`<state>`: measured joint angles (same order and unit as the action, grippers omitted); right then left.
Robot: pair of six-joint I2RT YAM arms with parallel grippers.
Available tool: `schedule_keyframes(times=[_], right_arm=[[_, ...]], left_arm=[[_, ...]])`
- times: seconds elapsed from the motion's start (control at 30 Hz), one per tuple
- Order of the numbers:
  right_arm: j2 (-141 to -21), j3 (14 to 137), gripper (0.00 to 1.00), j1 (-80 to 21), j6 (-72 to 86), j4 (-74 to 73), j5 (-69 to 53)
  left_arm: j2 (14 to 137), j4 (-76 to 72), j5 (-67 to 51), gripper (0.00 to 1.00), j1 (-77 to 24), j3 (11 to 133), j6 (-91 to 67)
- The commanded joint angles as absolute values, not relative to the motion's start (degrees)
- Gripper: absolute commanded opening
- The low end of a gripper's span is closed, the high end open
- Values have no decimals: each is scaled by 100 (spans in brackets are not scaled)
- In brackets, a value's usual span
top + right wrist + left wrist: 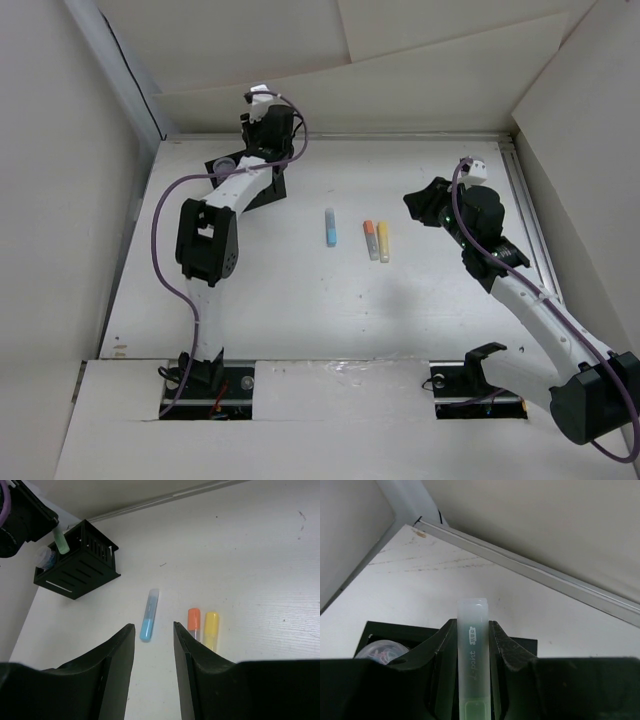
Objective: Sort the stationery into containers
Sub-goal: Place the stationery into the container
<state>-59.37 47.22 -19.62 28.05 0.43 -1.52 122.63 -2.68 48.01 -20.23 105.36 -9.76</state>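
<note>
My left gripper [472,626] is shut on the green marker [472,660] and holds it upright over the black organizer [376,631]. In the top view the left gripper [258,150] hangs above the organizer [270,190] at the back left. The clear cup piece [380,651] sits in one compartment. The right wrist view shows the organizer [75,567], the green marker [61,541] and the cup [44,556]. The light blue marker [330,227], orange marker [370,238] and yellow marker [383,241] lie mid-table. My right gripper [154,627] is open and empty, hovering near them [415,205].
White walls enclose the table, with a metal rail [530,570] along the back edge just behind the organizer. In the right wrist view the blue marker [149,614] lies apart from the orange [193,619] and yellow [211,630] pair, which lie side by side.
</note>
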Motion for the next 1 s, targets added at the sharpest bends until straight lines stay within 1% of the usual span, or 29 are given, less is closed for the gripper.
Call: schedule_keyframes(times=[0.0, 0.47, 0.97], right_arm=[[-5889, 5001, 43, -2057, 2769, 264, -202], [-5889, 5001, 43, -2057, 2769, 264, -202], [-5889, 5001, 43, -2057, 2769, 264, -202]], left_arm=[[12032, -826, 5071, 11, -1898, 10723, -703], [12278, -1818, 5484, 11, -1898, 10310, -18], [12568, -2136, 5590, 12, -1951, 10310, 149]])
